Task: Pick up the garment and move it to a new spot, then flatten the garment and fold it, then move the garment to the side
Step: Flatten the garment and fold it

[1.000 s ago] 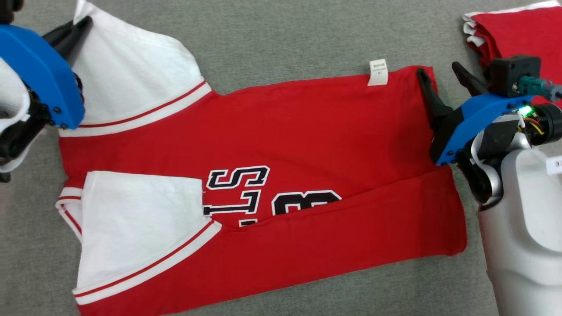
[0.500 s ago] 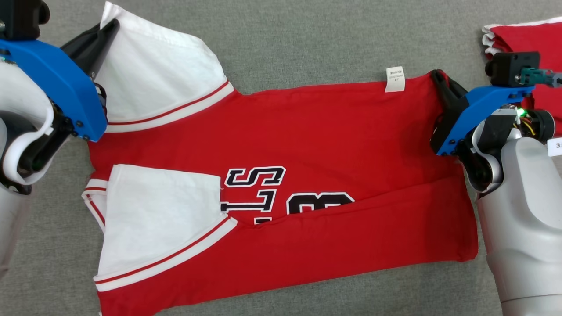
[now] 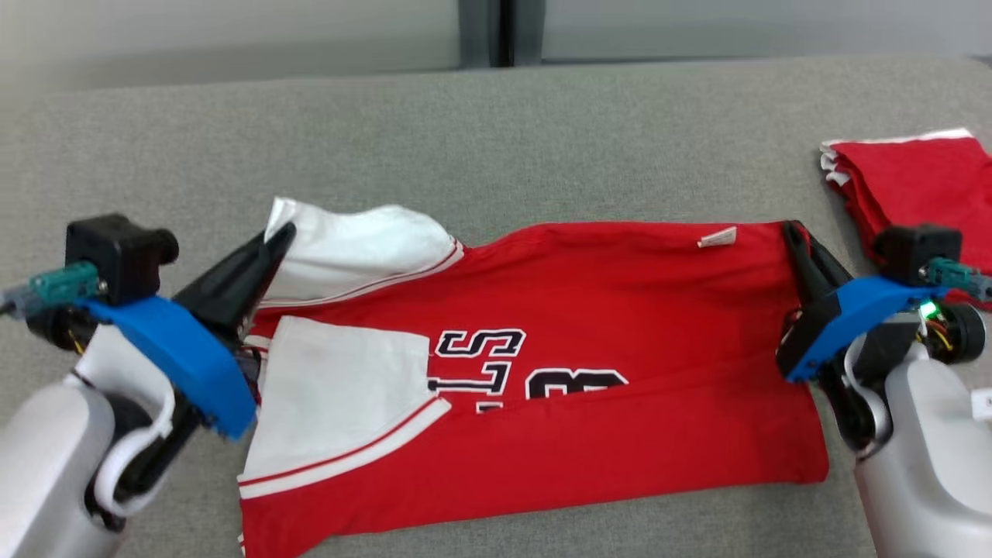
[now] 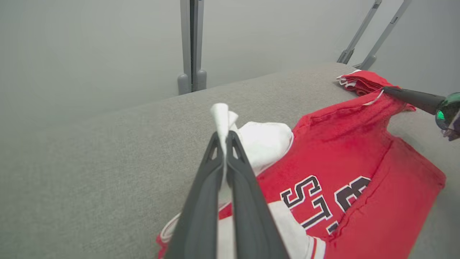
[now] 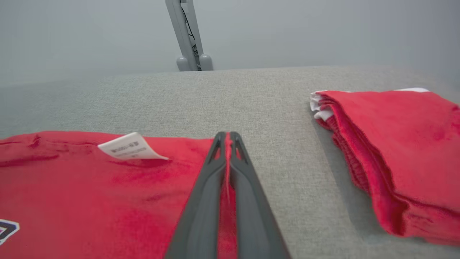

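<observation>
While the red jersey (image 3: pixel 604 325) lies spread across the grey padded table (image 3: pixel 542 132), I see from the head camera both claws clamped on its far edge — the left gripper (image 3: pixel 284 231) pinching the white sleeve (image 3: pixel 364 244) at the jersey's left end, the right gripper (image 3: pixel 791 229) closed on the red corner at the right end. That far edge looks raised between the two. The near half rests flat, its black-and-white lettering (image 3: pixel 496 364) partly covered by a fold. A second white sleeve (image 3: pixel 341 387) lies on top, close to my left arm. A stack of folded red garments (image 3: pixel 914 182) sits apart at the right.

Left wrist camera: my two dark fingers (image 4: pixel 201 201) are pressed together, a tongue of white sleeve cloth sticking up past their tips. The jersey stretches away to the right, where the other claw holds its corner in front of the stack.

Right wrist camera: fingers closed on a thin ridge of red cloth — the jersey's corner. A white label (image 5: pixel 131 150) stands up from the hem just left of them.
</observation>
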Controlling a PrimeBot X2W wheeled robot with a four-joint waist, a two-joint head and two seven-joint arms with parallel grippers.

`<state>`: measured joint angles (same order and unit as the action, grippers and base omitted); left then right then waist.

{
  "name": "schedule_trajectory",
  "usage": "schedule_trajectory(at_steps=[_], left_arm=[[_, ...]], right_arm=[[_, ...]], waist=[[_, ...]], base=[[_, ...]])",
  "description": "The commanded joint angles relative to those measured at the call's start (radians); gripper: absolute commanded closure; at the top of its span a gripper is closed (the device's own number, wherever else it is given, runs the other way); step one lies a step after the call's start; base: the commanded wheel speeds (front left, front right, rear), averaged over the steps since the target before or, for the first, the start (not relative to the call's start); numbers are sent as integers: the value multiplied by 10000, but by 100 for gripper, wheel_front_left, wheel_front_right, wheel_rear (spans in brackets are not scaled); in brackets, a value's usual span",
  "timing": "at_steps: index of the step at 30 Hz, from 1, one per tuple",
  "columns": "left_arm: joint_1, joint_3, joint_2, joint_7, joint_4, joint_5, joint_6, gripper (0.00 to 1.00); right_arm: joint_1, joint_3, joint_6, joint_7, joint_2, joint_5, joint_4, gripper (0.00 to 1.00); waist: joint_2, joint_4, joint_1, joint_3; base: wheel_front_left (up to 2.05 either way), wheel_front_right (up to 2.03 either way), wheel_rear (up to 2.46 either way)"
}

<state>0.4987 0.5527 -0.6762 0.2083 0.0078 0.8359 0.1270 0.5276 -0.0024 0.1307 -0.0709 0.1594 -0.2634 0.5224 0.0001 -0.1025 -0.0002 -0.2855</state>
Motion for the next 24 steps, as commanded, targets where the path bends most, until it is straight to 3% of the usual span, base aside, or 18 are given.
schedule_trajectory(at_steps=[1,11,12,13,14,15,20,24], left_arm=[[-517,-20,-56,-240,-196,73,-123,100],[-3371,286,327,-1730,-287,412,-492,100],[-3557,324,441,-1919,-175,406,-498,88],[-3725,360,535,-2080,-32,452,-489,50],[-3876,401,608,-2259,107,462,-456,1],[-4005,416,666,-2446,259,467,-423,0],[-4510,80,1087,-3808,778,579,-371,0],[-4754,-642,1505,-4564,820,541,-691,0]], right_arm=[[-500,-77,1,106,74,-50,-220,100],[-2837,-818,1,260,-431,71,-1558,100],[-3018,-891,1,274,-507,97,-1646,85],[-3176,-959,1,303,-566,110,-1725,64],[-3340,-1034,1,335,-629,156,-1776,44],[-3479,-1141,1,390,-694,198,-1836,0],[-4098,-1651,1,663,-943,317,-2229,0],[-4452,-2129,1,854,-1057,380,-2497,0]], waist=[[-1,-94,2,339],[-1,95,2,1140],[-1,107,2,1179],[-1,119,2,1209],[-1,136,2,1247],[-1,150,2,1279],[-1,218,2,1435],[-1,332,2,1594]], base=[[0,0,0],[0,0,0],[0,0,0],[0,0,0],[0,0,0],[0,0,0],[0,0,0],[0,0,0]])
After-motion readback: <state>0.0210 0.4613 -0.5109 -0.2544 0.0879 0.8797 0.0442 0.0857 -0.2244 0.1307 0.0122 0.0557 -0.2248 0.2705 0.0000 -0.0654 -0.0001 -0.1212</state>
